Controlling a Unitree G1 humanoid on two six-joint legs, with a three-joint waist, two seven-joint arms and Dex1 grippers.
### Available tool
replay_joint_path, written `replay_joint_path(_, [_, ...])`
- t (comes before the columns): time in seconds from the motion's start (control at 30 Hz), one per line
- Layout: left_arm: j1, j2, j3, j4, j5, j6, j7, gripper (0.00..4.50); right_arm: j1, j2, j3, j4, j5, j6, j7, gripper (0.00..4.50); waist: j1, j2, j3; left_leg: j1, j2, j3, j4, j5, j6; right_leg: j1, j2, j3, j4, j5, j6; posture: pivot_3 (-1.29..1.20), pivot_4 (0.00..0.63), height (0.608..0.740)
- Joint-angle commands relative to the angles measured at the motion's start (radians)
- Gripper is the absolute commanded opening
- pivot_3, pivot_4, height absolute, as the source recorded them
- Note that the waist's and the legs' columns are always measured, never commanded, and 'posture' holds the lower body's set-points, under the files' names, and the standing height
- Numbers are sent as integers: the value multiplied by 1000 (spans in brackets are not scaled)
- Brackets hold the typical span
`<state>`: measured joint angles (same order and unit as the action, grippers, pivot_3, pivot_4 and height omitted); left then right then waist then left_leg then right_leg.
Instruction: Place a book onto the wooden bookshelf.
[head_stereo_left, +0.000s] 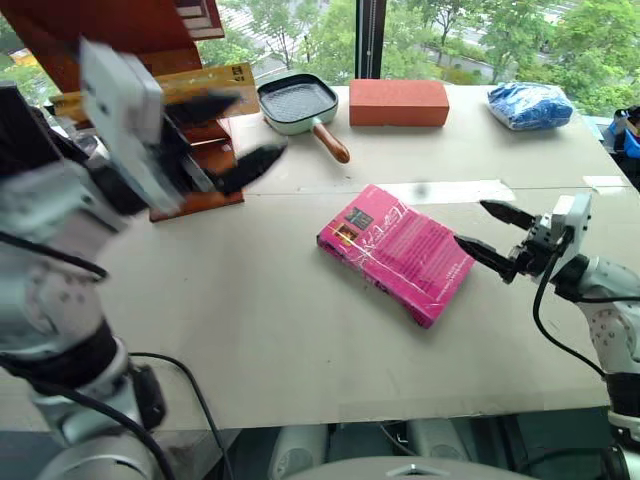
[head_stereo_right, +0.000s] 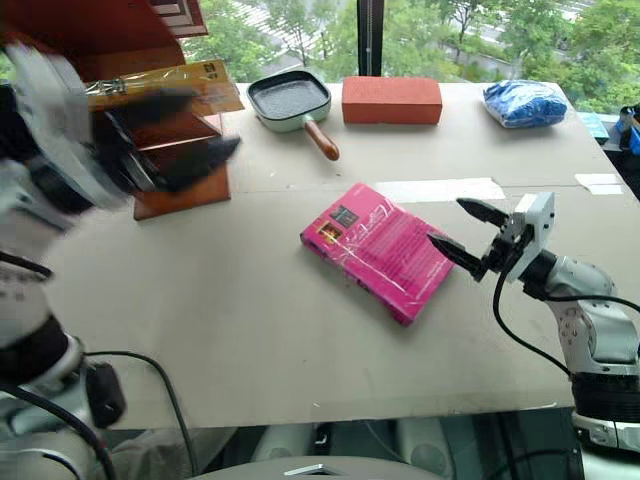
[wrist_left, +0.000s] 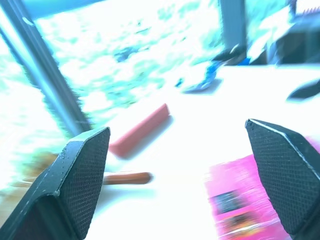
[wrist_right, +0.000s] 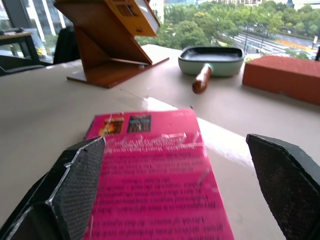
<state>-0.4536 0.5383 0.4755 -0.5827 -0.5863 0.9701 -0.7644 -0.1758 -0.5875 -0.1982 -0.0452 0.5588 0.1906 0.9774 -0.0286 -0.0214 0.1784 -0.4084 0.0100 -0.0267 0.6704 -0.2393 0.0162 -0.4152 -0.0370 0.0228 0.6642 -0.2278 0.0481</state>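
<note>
1. At the far left of the table, the wooden bookshelf stands with slanted reddish-brown panels; its top and left side are cut off by the frame edge, and the left arm hides much of its lower part.
2. The book, yellow-orange and glossy, lies on a shelf board of the bookshelf. Only a strip of its cover and its right end show above the fingers; the print on it is too small to read.
3. The left gripper hovers in front of the shelf, just below and near the book, blurred in the head views. Its two black fingers are spread wide apart with nothing between them.
4. Right of the shelf, at the far side of the table, sits a pale green square pan with a wooden handle pointing toward the near side.
5. Beside the pan, further right, lies a red brick-like block.
6. In the middle of the table lies a magenta-pink book, flat, turned at an angle, wrapped in shiny plastic.
7. At the far right sits a crumpled blue bag.
8. At the near right, the right gripper points toward the pink book's right edge, close to it, jaws open and empty. No fingertip touches the book.
</note>
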Motion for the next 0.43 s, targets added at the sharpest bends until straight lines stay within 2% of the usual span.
replay_joint_path(0.03, [247, -120, -71, -76, 24, -52, 119, 4439, 43, -21, -52, 54, -36, -104, 36, 4500, -7, 1, 0, 5, 1, 2, -1, 0, 0, 4, 0, 2, 1, 0, 0, 0, 150, 740])
replay_joint_path(0.07, [334, -112, -115, -87, 52, -77, 112, 4439, 63, -24, -57, 76, -48, -126, 45, 4500, -9, 0, 0, 11, 0, 3, -4, 0, 0, 7, 0, 4, 0, 0, 0, 0, 150, 740])
replay_joint_path(0.23, [623, -116, -217, -95, 109, -239, 81, 4439, 139, -21, -96, 167, -67, -216, 63, 4500, -5, 1, -1, 13, 1, 4, -4, 0, 0, 8, 1, 5, 0, -3, -5, 0, 150, 740])
replay_joint_path(0.43, [725, -135, -327, 30, 281, -478, 161, 4439, 186, -10, -96, 290, -141, -352, 47, 4500, 4, 2, -2, 13, 1, 9, -3, 0, 0, 8, 0, 8, -1, -3, -5, 0, 150, 740])
